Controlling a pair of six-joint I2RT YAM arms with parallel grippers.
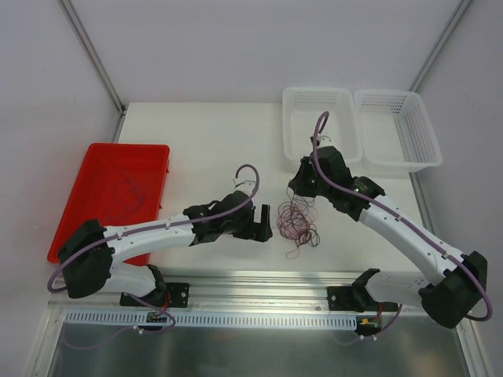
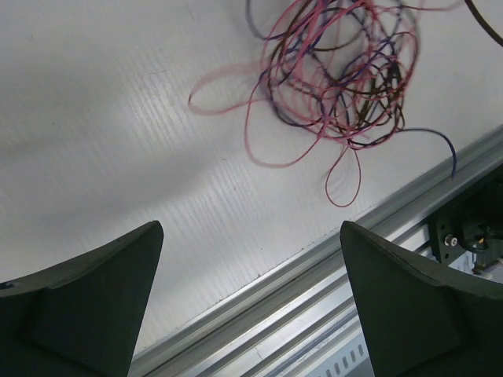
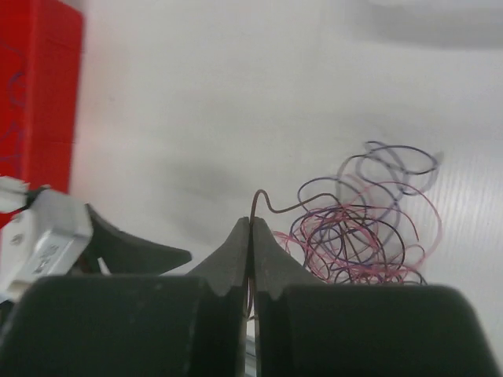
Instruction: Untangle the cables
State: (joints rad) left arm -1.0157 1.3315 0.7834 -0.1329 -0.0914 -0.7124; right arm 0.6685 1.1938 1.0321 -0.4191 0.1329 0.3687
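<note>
- The cables (image 1: 299, 221) are bunched in one loopy knot of pink-red, purple and dark wire, lying on the white table (image 1: 196, 141) near its front edge, roughly mid-table.
- The right gripper (image 3: 250, 228) is right at the knot's 12 o'clock. Its jaws are pinched together on a brown strand (image 3: 260, 198), which pokes up between the tips and curls off toward the knot at 3 o'clock.
- The left gripper (image 1: 266, 223) is at the knot's 9 o'clock, just beside it, jaws spread wide and holding nothing.
- Other stuff: the red tray (image 1: 149, 149) hangs off the table's 9 o'clock edge. Two white baskets (image 1: 357, 129) stand side by side at about 1 o'clock, well apart from the knot. An aluminium rail (image 2: 338, 275) runs along the front edge.
- The two grippers flank the knot closely, and the right arm's black wrist hangs over its top edge in the overhead view.
- The overhead and right wrist views both show a few loose strands (image 1: 126, 192) lying in the tray.
- Only the right wrist view shows the actual pinch. It also catches one of the left gripper's fingers at 9 o'clock.
- The left wrist view gives the best look at the colours, with single pink loops trailing out at 9 and 6 o'clock and one purple end reaching the rail.
</note>
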